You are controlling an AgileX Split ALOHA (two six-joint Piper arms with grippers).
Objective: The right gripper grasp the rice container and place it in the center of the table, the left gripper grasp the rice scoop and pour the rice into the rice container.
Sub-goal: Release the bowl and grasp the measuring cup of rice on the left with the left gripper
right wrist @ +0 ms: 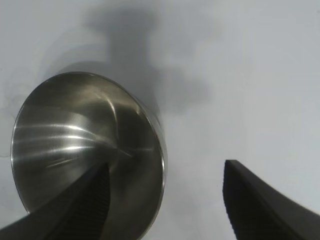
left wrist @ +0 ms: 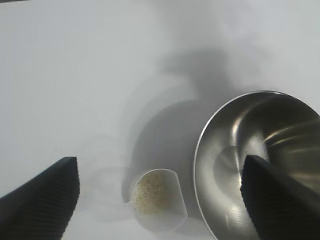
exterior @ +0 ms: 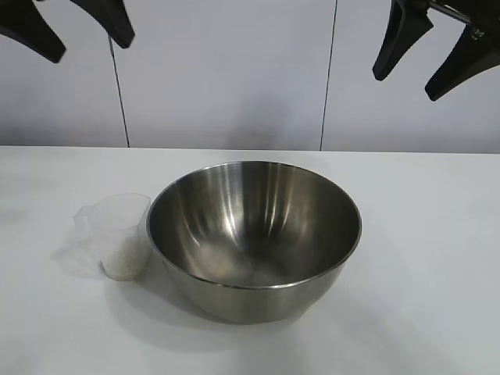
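Right now the large round shiny stainless-steel rice container (exterior: 254, 234) sits upright near the middle of the plain white flat table (exterior: 422, 258), mouth up, inside looks empty. The small translucent clear plastic rice scoop (exterior: 116, 234) stands just beside it on the left arm's side, close to the steel wall; contact cannot be told. Whitish rice (left wrist: 152, 192) lies in the scoop's bottom.

Both arms hang high above, well clear. The left gripper (exterior: 74, 27) is spread wide, holding nothing; the right gripper (exterior: 433, 51) is likewise spread and empty.

Handling, as a judgement: the bowl is stiff, smooth and likely slippery, moderately heavy; the thin rim on the right arm's side looks like the only place to pinch, one finger inside, one outside. The scoop is light, thin-walled, may flex or tip and spill the grains; best taken across its body or by its short handle tab (exterior: 82, 217).

Orientation: both open upward, long axis vertical. The bowl is round, no facing direction. The scoop's tab points away from the bowl, toward the left arm's side.
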